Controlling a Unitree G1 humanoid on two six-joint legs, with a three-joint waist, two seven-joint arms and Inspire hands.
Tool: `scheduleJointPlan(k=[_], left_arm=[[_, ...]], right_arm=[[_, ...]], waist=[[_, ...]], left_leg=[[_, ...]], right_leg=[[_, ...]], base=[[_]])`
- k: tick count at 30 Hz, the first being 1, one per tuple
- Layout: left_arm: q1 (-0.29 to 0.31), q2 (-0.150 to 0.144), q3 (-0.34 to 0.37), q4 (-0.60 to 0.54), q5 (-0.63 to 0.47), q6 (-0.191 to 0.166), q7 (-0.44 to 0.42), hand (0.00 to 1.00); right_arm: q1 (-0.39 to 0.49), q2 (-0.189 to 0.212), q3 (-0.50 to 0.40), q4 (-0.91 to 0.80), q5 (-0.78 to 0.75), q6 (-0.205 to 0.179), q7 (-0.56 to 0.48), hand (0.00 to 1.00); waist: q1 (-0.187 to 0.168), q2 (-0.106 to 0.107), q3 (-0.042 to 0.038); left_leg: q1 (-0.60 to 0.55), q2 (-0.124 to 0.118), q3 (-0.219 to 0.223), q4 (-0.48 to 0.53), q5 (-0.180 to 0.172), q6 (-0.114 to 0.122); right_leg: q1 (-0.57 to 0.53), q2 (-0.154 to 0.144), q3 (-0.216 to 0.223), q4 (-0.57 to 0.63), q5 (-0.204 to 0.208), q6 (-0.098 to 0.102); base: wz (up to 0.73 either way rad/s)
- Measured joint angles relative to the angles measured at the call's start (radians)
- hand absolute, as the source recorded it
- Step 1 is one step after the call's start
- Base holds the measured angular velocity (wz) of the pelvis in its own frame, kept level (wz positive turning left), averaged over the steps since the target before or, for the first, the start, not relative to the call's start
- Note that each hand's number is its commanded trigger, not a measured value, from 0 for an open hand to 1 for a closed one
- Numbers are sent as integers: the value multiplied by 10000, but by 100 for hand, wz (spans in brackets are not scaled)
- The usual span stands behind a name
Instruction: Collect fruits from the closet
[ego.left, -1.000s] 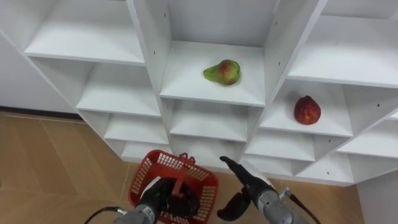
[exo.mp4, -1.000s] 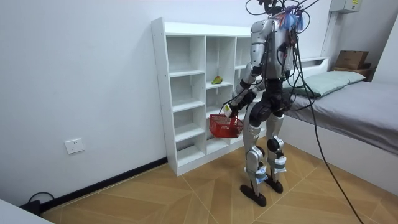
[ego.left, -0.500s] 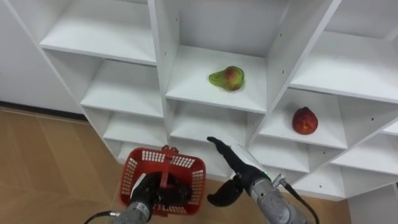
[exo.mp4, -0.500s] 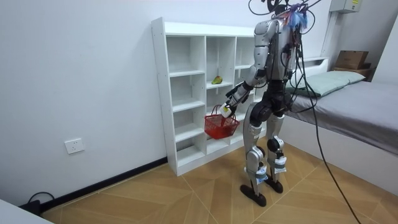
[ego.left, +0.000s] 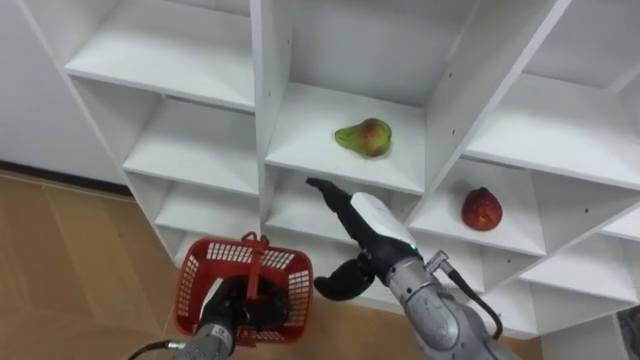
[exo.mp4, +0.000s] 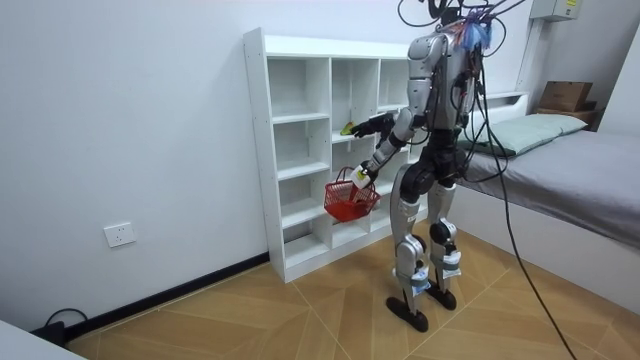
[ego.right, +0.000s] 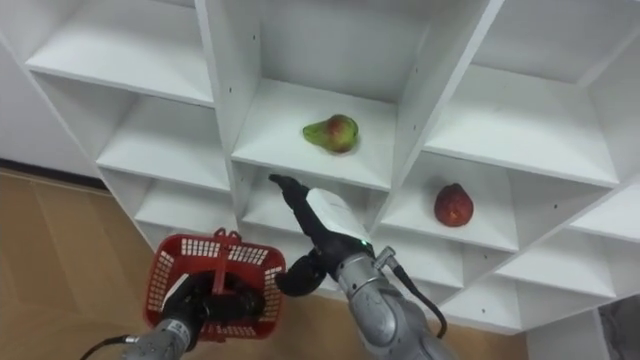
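R hand (ego.left: 362, 222), fingers straight & apart, was stretched toward the pear (ego.left: 363, 137) on a closet shelf (ego.left: 310, 150), short of it; L hand (ego.left: 235, 305) was clamped on the red basket (ego.left: 190, 290) handle. Likely best: clear the shelf edge, wrap the pear w/o rolling it away

Silver-grey forearms; black left hand (ego.left: 232, 305); right hand (ego.left: 362, 228) black, white-backed.

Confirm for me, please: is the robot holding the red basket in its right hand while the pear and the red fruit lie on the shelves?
Not quite: the red basket is held by the left hand, not the right, as the left eye view shows. The right hand is open, raised below the pear. The pear and the red fruit do lie on the shelves.
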Motion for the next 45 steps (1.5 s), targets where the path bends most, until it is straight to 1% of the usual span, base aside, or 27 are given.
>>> scheduleJointPlan(k=[2,4,7,10,13,15,16,18,20,22,24,25,26,27,28,29,31,33,34,39,43,45], left_arm=[[17,9,5,0,-1,0,5,100],[30,22,-14,5,-16,1,7,100],[30,88,-1,31,20,1,15,100],[29,222,24,173,60,12,127,100],[45,231,194,300,55,47,175,100],[187,298,302,304,71,117,183,100],[247,312,314,279,70,127,182,100],[341,325,439,257,67,175,168,100],[346,339,523,262,55,225,166,100],[349,352,682,263,121,230,107,100],[381,366,998,262,528,244,-115,100],[392,363,1052,257,614,270,-142,100],[390,366,1197,237,848,377,-193,100],[385,371,1315,103,980,484,-230,100],[383,370,1364,43,983,501,-228,100],[376,419,1368,-14,992,509,-220,100],[379,507,1343,-28,991,537,-214,100],[375,587,1310,-136,1075,608,-196,100],[386,595,1324,-139,1201,611,-201,100],[428,651,1361,-137,1631,877,-331,100],[438,605,1352,-123,1751,915,-415,100],[486,552,1348,-125,1751,1068,-474,100]], right_arm=[[1,-3,0,-52,-217,0,-21,0],[-5,-88,2,-168,-326,0,-26,0],[-185,-307,-4,-311,-332,0,-106,0],[-412,-603,-108,-857,-316,24,-270,0],[-437,-742,-297,-1369,-282,37,-448,0],[-597,-764,-449,-1413,123,53,-548,0],[-620,-774,-497,-1417,167,58,-551,0],[-894,-793,-690,-1417,395,59,-552,0],[-1069,-829,-904,-1351,837,58,-555,0],[-1307,-838,-1171,-1210,1129,57,-559,0],[-1392,-964,-1603,-1182,1322,47,-716,0],[-1413,-993,-1682,-1119,1357,47,-773,0],[-1517,-1019,-1818,-886,1425,53,-819,0],[-1633,-1022,-1979,-669,1677,67,-840,0],[-1696,-1039,-2009,-567,1833,100,-879,0],[-1804,-1106,-2009,-436,2270,255,-914,0],[-2021,-1135,-2010,-116,2939,293,-971,0],[-2248,-1163,-2024,59,3509,386,-1143,0],[-2349,-1160,-2024,182,3594,387,-1148,0],[-3332,-1152,-2024,1622,3640,485,-1362,0],[-3564,-1152,-2025,2177,3645,567,-1573,0],[-3564,-1146,-2025,2338,3706,703,-1652,0]], waist=[[6,-30,4],[18,-76,8],[27,-253,3],[11,-485,-14],[35,-575,19],[191,-644,76],[219,-657,67],[240,-704,97],[240,-712,97],[247,-737,103],[255,-763,110],[262,-770,115],[250,-790,110],[259,-846,122],[268,-876,136],[295,-934,134],[279,-1014,122],[251,-1101,89],[259,-1104,89],[362,-1108,86],[438,-1104,89],[529,-1088,98]], left_leg=[[-6,-1,6,-28,0,0],[-36,-2,13,-53,-2,-3],[21,0,20,-29,7,-18],[35,9,33,20,12,-26],[35,10,22,17,11,-25],[201,10,22,-32,8,-24],[213,11,20,-33,2,-26],[164,2,-89,-19,-1,-29],[149,-8,-202,-17,0,-30],[156,-13,-264,-22,3,-35],[155,-15,-363,-22,4,-36],[153,-17,-382,-22,3,-36],[146,-20,-389,-15,2,-38],[99,-24,-411,-2,1,-39],[94,-27,-427,2,1,-39],[93,-25,-431,7,1,-40],[61,-22,-429,28,1,-40],[-172,-3,-431,179,-1,-39],[-190,-1,-431,194,-1,-38],[-413,0,-432,354,-2,-35],[-526,-3,-558,470,-3,-36],[-535,-5,-586,498,-4,-39]], right_leg=[[-2,1,0,5,3,5],[-2,5,-20,16,4,6],[-1,20,-3,19,4,5],[22,26,33,9,6,2],[37,12,2,1,6,3],[169,20,-7,-9,6,4],[181,20,-24,0,6,4],[167,20,-112,-8,6,5],[196,13,-243,1,7,5],[234,20,-266,-6,7,6],[288,26,-301,-10,7,6],[314,26,-317,-10,7,6],[325,29,-335,-3,7,6],[300,29,-347,-10,7,6],[289,29,-359,-10,7,6],[270,31,-376,-8,7,6],[263,23,-501,-3,7,6],[121,7,-554,-9,7,6],[111,1,-557,-8,7,7],[6,-25,-669,-10,7,7],[-1,-28,-823,-13,7,7],[17,-27,-831,-6,7,7]], base=[[0],[0],[0],[0],[0],[-2],[4],[8],[15],[12],[14],[14],[11],[9],[7],[4],[3],[10],[7],[7],[6],[2]])
